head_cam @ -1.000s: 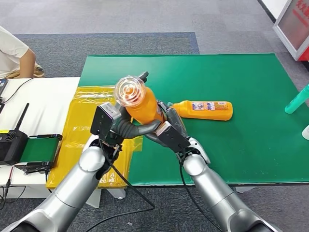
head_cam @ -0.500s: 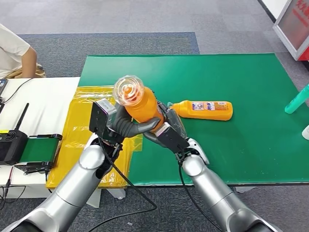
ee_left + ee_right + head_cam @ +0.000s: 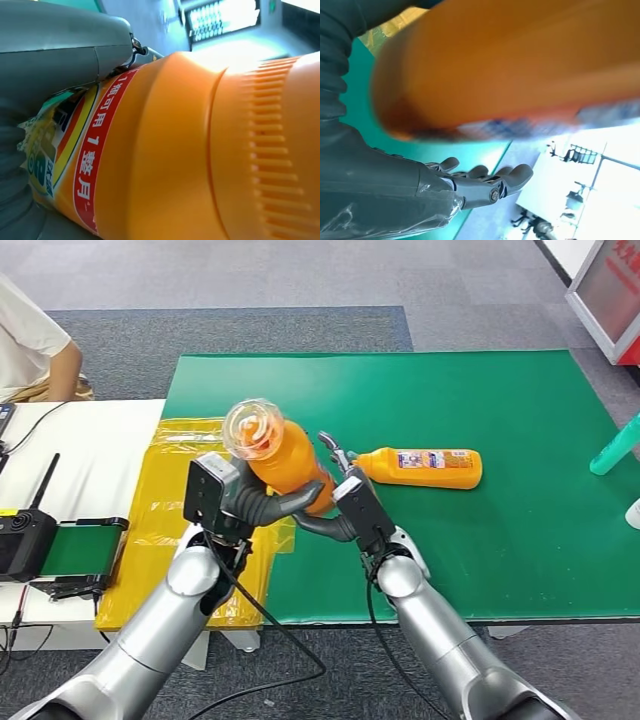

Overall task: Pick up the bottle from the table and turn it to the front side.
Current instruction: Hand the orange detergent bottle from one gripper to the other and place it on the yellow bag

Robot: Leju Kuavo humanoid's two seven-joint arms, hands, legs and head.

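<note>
Glossy orange plastic bottle (image 3: 283, 455) with ribbed cap, matt green mat (image 3: 490, 400).

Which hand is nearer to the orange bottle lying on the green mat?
Right. The right hand is just beside the lying bottle; the left hand, gripping the lifted bottle, is farther.

The left hand (image 3: 45, 65) grips the orange bottle (image 3: 181, 160) at its red-banded label.

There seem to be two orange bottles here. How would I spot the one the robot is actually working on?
Start at the big green mat on the table, then look to its near left edge, where the two silver arms meet. The held bottle is lifted and tilted in the left hand, clear round end toward the camera. The other bottle lies flat on the mat, untouched.
</note>
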